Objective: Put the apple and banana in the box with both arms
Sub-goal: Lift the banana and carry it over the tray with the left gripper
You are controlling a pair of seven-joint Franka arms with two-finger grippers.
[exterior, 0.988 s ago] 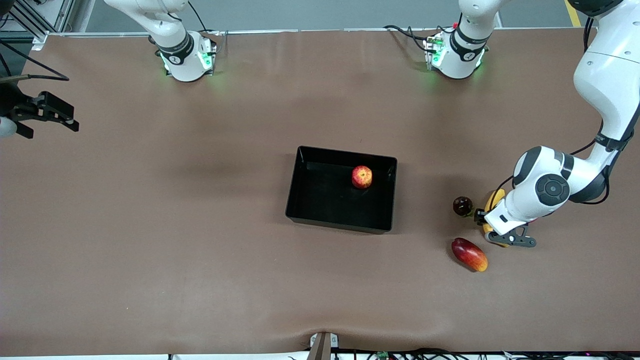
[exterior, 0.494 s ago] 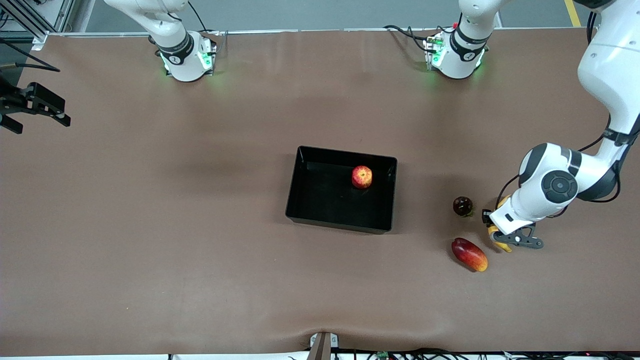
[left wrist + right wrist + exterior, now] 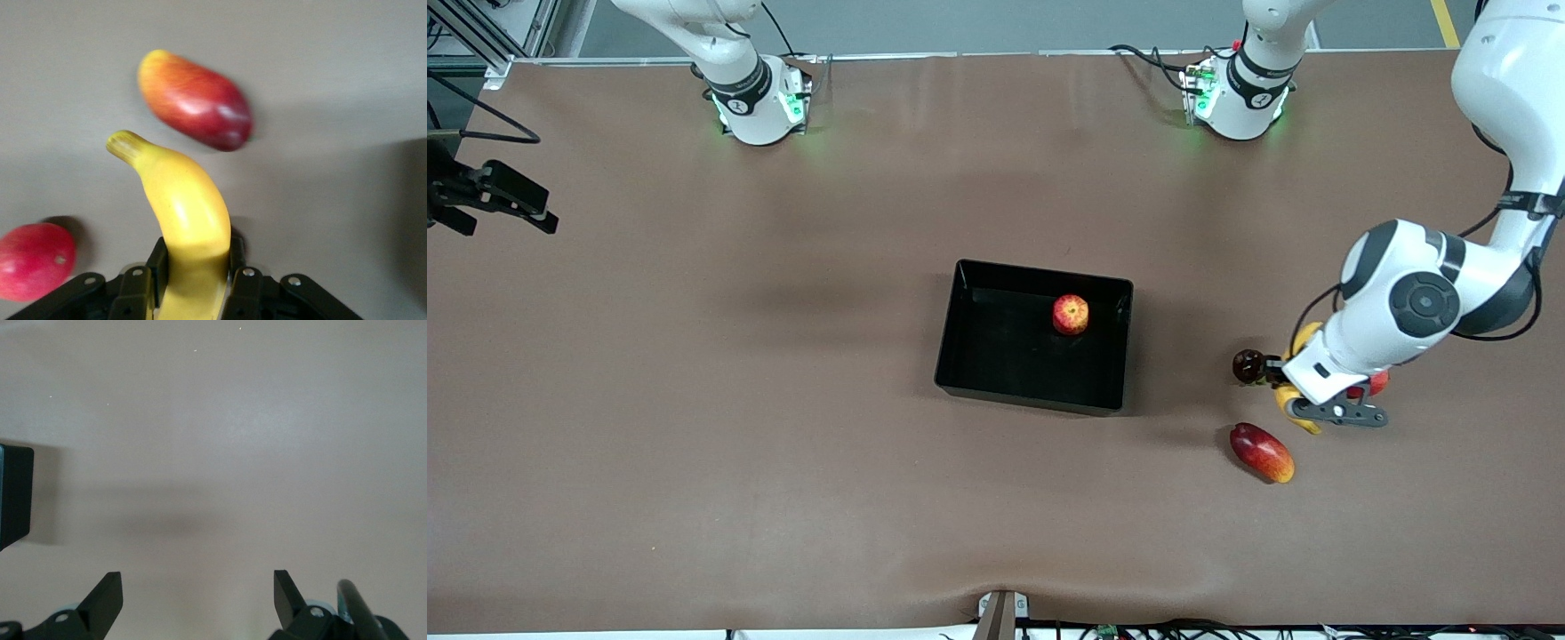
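Note:
The apple (image 3: 1070, 314) lies in the black box (image 3: 1040, 271) at the table's middle. My left gripper (image 3: 1288, 384) is shut on the yellow banana (image 3: 1303, 340) and holds it well above the table toward the left arm's end, between a dark round fruit and a mango. In the left wrist view the fingers (image 3: 241, 257) clamp the banana (image 3: 180, 200) on both sides, and its stem end points at the mango. My right gripper (image 3: 489, 191) is open and empty over the table's edge at the right arm's end; its wrist view shows the gripper (image 3: 197, 587) over bare table.
A dark round fruit (image 3: 1247, 364) lies beside the left gripper. A red-and-yellow mango (image 3: 1261, 452) (image 3: 193, 100) lies nearer the front camera. A pinkish-red round fruit (image 3: 1376, 384) (image 3: 33, 260) peeks out under the left arm. A black corner (image 3: 13, 493) shows in the right wrist view.
My left gripper has risen with the banana and shifted toward the dark fruit, uncovering the pinkish-red fruit. The right gripper has drifted slightly at the table's edge.

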